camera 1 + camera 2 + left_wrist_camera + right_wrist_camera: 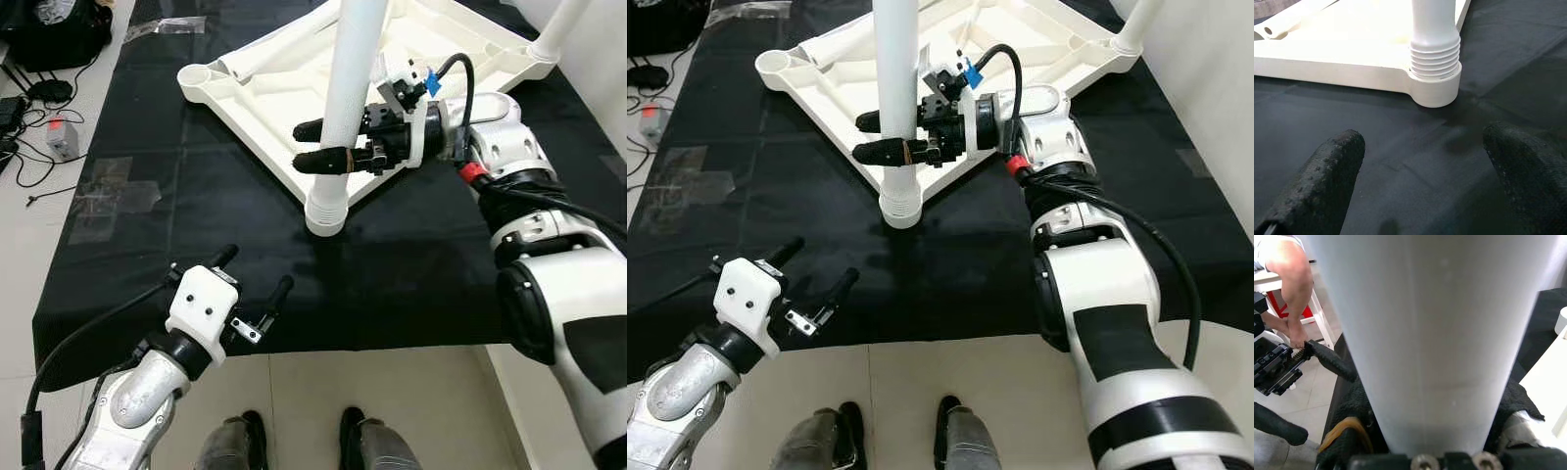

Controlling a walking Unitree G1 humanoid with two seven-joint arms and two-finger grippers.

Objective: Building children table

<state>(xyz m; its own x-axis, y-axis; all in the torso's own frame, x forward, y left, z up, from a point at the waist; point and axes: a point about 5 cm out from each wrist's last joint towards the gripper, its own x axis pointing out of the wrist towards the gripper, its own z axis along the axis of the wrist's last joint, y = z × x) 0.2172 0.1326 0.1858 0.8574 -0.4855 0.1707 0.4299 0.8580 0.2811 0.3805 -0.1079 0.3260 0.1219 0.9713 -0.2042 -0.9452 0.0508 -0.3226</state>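
Black cloth point(196, 235) covers table, mid frame. White tabletop point(284, 98) lies upside down on it, upper middle, so legs go in from above. Leg point(348, 108) stands upright in near corner socket point(326, 213). Right gripper point(318, 145) fingers clamped round leg, likely to twist it tight. Left gripper point(253, 279), lower left, fingers apart, waiting.

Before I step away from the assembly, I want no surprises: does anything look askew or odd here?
Nothing stands out. The white plastic tabletop lies upside down on the black cloth, as assembly needs. The white tubular leg stands upright in its corner socket, right gripper fingers around it. The left gripper hovers open.
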